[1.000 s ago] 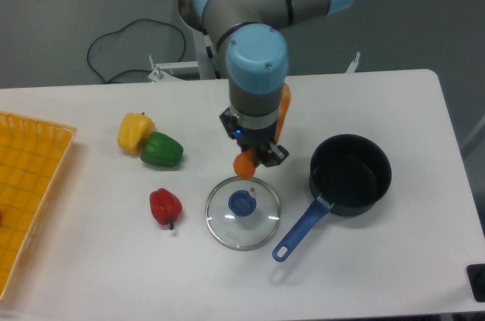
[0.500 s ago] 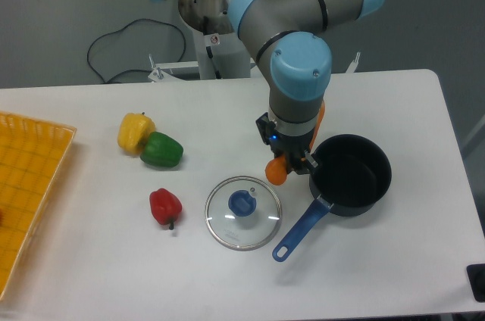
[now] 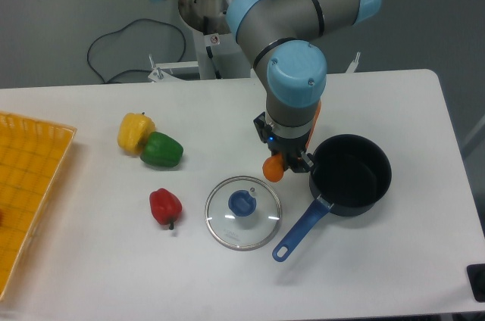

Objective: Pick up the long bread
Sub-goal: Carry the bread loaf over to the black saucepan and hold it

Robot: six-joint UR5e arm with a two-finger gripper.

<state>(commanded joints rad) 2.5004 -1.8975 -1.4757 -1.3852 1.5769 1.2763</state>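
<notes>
Clamping long bread point(image 3: 274, 168), tool point(image 3: 286, 159) apparently closed

Setting is looking like a robotics lab bench, not a real kitchen. A grey-and-blue jointed arm point(image 3: 292, 33) is standing on a metal pedestal point(image 3: 208, 52) behind a plain white table point(image 3: 394, 260). A black cable point(image 3: 114, 48) is trailing across the grey floor behind it. Props are sitting spread out as test objects: plastic toy peppers, yellow point(image 3: 135, 131), green point(image 3: 161, 150) and red point(image 3: 165, 206), a glass lid point(image 3: 243, 213), a dark saucepan point(image 3: 349, 173), and a yellow mesh basket point(image 3: 26, 192) at the left edge.
</notes>
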